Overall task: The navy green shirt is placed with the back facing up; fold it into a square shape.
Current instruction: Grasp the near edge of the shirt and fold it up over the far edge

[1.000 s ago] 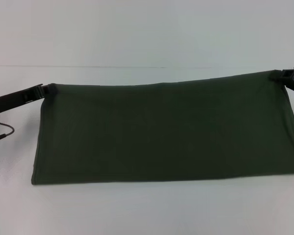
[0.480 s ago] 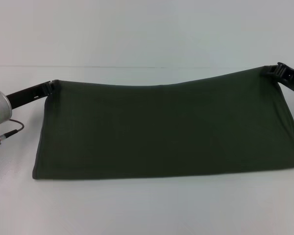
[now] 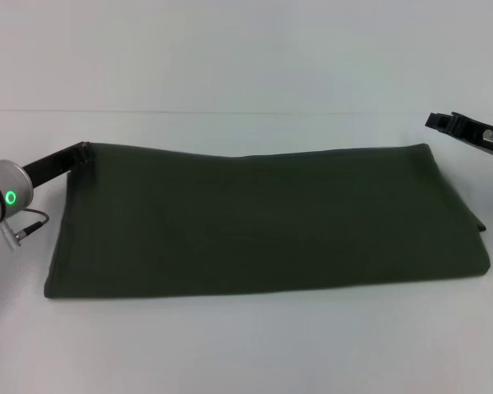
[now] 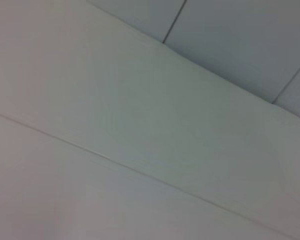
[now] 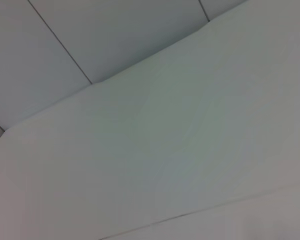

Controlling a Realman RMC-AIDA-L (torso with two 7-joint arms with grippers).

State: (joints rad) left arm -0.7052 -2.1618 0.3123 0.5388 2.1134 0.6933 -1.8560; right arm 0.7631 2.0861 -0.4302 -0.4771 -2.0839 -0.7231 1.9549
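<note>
- Since half a second ago my right pincer [image 3: 444, 121] has let go of the far right corner of the navy green shirt [image 3: 263, 222]; that corner has dropped and the far edge now lies nearly level.
- Shirt lies flat on the white worktop [image 3: 246, 353] as a wide, low band, plain side up, spanning most of the head view.
- Near edge is a clean fold line; a small bit of a lower layer pokes out at the right end.
- Left pincer [image 3: 80, 151] sits at the shirt's far left corner, touching the cloth. Can't tell whether it is clamped on the corner or not.
- Right pincer is off the cloth, just beyond and to the right of the far right corner, raised above the worktop. Its jaws look apart, nothing between them.
- Left arm's wrist shows a lit green ring [image 3: 11, 197] at the left edge of the head view.
- Both wrist views show only pale panels with seams; no shirt, no fingers in them.
</note>
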